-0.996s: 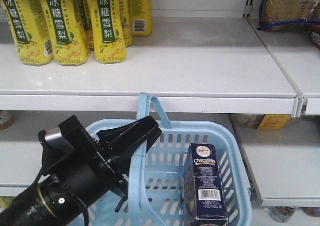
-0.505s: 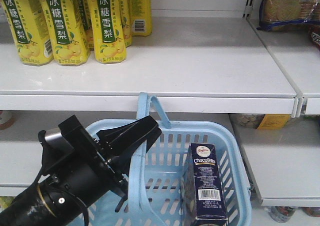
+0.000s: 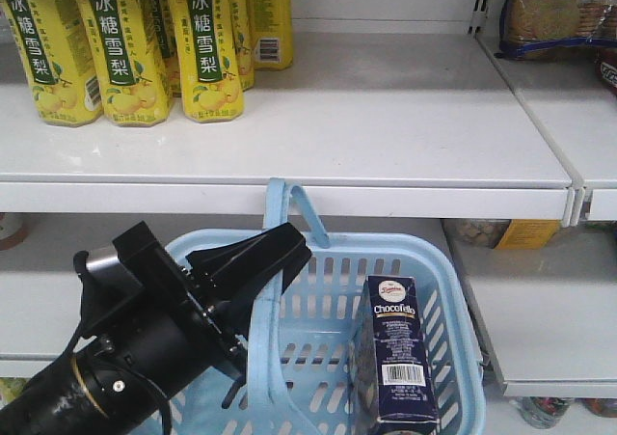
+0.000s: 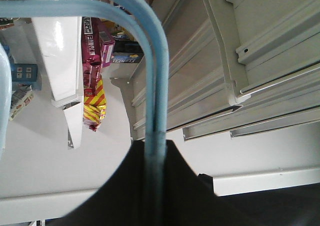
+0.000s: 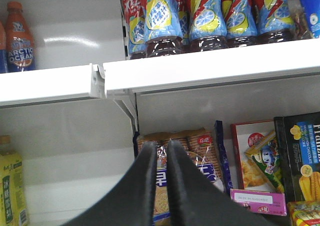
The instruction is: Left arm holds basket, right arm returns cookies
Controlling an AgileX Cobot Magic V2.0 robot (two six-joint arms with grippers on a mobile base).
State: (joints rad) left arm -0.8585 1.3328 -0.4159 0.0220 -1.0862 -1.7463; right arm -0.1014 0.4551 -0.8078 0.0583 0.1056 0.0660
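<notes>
The light blue basket hangs in front of the lower shelf. My left gripper is shut on its hoop handle. In the left wrist view the handle runs down between the black jaws of the left gripper. The navy Chocofilo cookies box stands upright in the basket's right half. My right gripper shows only in the right wrist view. Its jaws are together with a thin gap and hold nothing, and it points at a shelf of snacks. The right arm is out of the front view.
Yellow drink bottles stand at the back left of the white upper shelf. A clear-wrapped biscuit pack lies on the neighbouring shelf at the right. The right wrist view shows a biscuit pack, snack boxes and red-labelled bottles above.
</notes>
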